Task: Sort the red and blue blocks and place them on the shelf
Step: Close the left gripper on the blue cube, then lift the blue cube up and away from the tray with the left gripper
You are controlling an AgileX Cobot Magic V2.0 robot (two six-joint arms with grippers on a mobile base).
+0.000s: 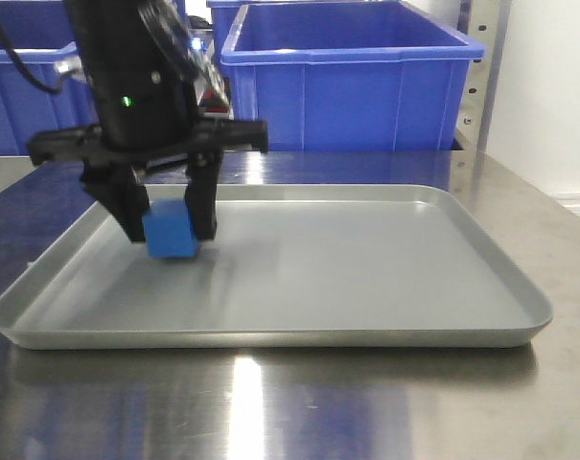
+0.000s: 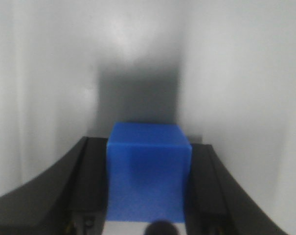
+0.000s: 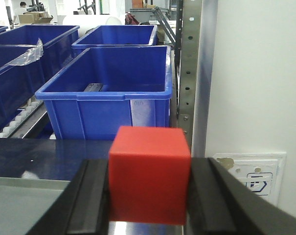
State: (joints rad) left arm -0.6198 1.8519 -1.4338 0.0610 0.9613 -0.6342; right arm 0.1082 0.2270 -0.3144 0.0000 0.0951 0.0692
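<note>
Left gripper [image 1: 171, 230] tight around blue block [image 1: 172, 240], right gripper [image 3: 150, 196] around red block [image 3: 149, 171].

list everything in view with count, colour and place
blue block: one, blue, gripped over the tray's left part
red block: one, red, gripped, right wrist view
tray: one, grey, on the tabletop
tabletop: one, shiny steel, under the tray
bins: several, blue, behind the tray on the rack
rack: one, steel, perforated post right of the bins
wall socket: one, white, wall right of the rack
left pincer: one, black, shut on the blue block
right pincer: one, black, shut on the red block
</note>
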